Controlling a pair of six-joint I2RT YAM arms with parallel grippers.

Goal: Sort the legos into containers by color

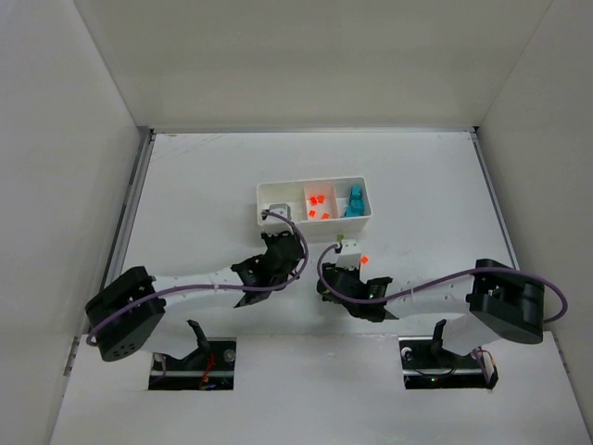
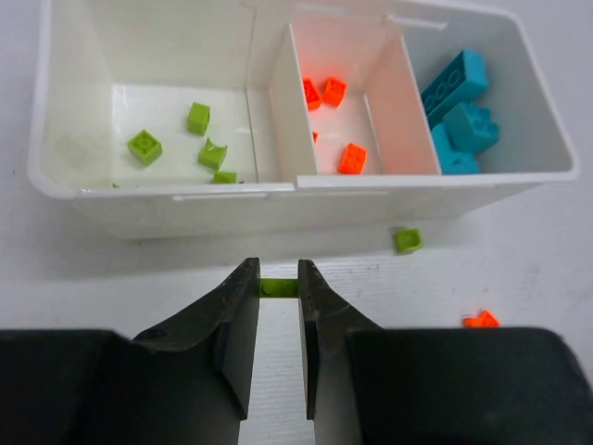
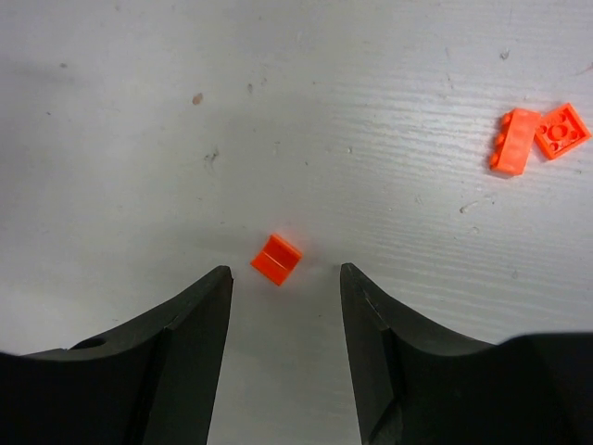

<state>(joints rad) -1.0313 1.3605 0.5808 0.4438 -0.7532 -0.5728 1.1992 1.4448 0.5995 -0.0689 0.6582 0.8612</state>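
Note:
The white three-compartment tray (image 1: 269, 197) stands at mid-table; in the left wrist view its front wall (image 2: 232, 209) is close ahead. Its left compartment holds lime green legos (image 2: 145, 146), the middle one orange-red legos (image 2: 351, 158), the right one teal legos (image 2: 460, 111). My left gripper (image 2: 278, 273) is shut on a green lego (image 2: 278, 287) just before the tray's front wall. My right gripper (image 3: 285, 272) is open over the table, with one orange-red lego (image 3: 276, 259) lying just ahead between its fingertips, touching neither.
A loose green lego (image 2: 407, 240) and an orange-red one (image 2: 480, 320) lie on the table before the tray. Two more orange-red legos (image 3: 514, 141) lie side by side to the right of my right gripper. White walls enclose the table.

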